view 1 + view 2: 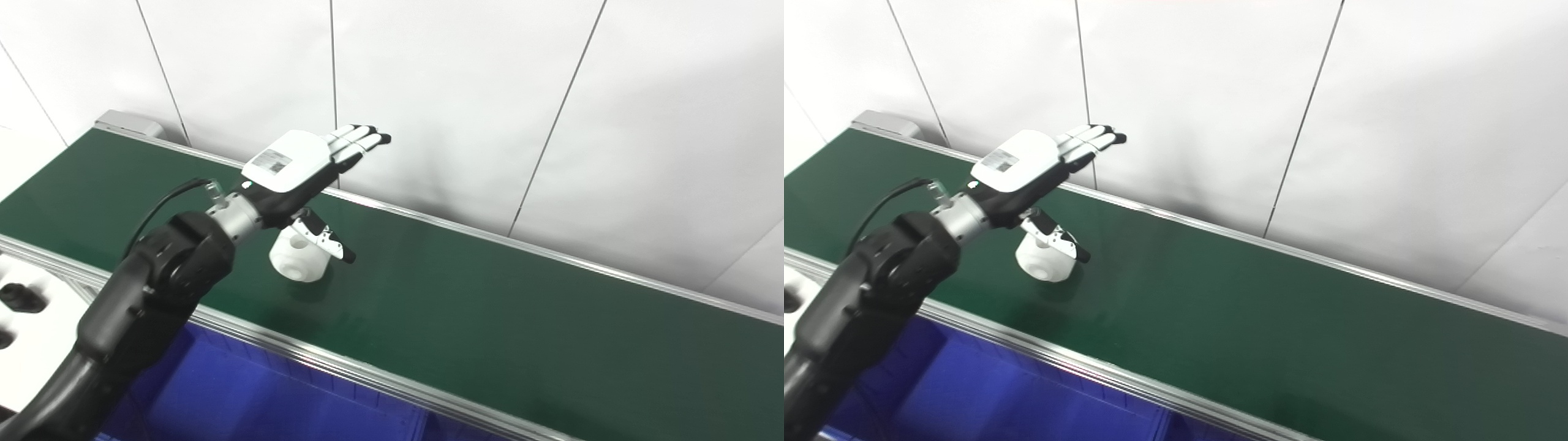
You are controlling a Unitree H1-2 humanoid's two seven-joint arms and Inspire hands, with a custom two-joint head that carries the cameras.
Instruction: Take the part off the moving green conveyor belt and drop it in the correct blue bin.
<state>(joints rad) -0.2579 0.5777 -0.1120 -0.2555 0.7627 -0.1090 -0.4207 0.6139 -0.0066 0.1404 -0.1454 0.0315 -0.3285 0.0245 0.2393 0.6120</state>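
While our left arm reaches in from the lower left, our left hand (294,168) hangs above the green belt (490,294) with its white back turned up and a printed label showing on it. The fingers (358,138) are stretched out straight and close together, pointing toward the white wall (459,92) beyond the belt, and the thumb (324,239) angles down and away from them, so the hand is released and grasps nothing. The part (298,257), a white rounded piece with a hole in its top and another in its side, sits on the belt directly under our palm. The thumb crosses in front of the part's upper right edge; we cannot tell whether it touches the part or only passes just beside it. The part casts a dark shadow on the belt on its near side. A silver rail (343,367) borders the near edge of the belt, and below it lies the blue bin (245,392), partly hidden by our dark forearm. At the far left edge we see a white tray (37,318) with dark pieces resting in it, too cut off to name. Our right hand is out of sight in both views.
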